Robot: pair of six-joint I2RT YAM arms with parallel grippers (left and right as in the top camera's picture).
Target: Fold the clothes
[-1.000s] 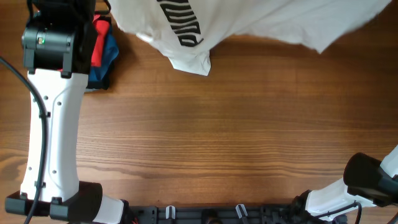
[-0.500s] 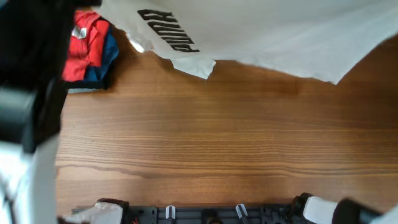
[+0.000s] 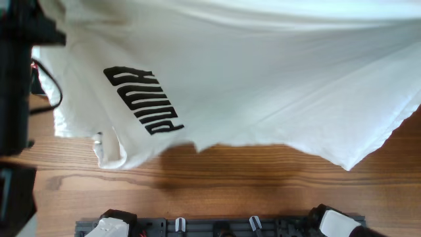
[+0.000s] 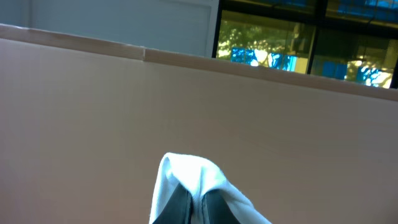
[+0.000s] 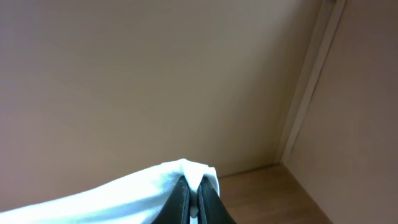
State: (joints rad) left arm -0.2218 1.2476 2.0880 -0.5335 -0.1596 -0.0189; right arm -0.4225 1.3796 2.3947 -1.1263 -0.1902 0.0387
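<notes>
The white T-shirt (image 3: 263, 85) with black PUMA lettering (image 3: 141, 100) hangs spread high over the table and fills most of the overhead view. Its lower hem hangs above the wooden table (image 3: 230, 184). My left gripper (image 4: 198, 205) is shut on a fold of the white T-shirt (image 4: 186, 171), raised and facing a beige wall. My right gripper (image 5: 194, 199) is shut on another fold of the white T-shirt (image 5: 124, 193), also raised. Neither pair of jaws shows in the overhead view; they are outside the frame.
The dark left arm (image 3: 16, 85) fills the left edge of the overhead view. A strip of red garment (image 3: 36, 79) peeks out beside it. The table's front edge holds a black rail with clips (image 3: 217, 225). Windows (image 4: 298, 43) show behind the wall.
Both arms have lifted the shirt up towards the camera and forward; it now covers most of the view and hides the red and blue garments at the back left.
</notes>
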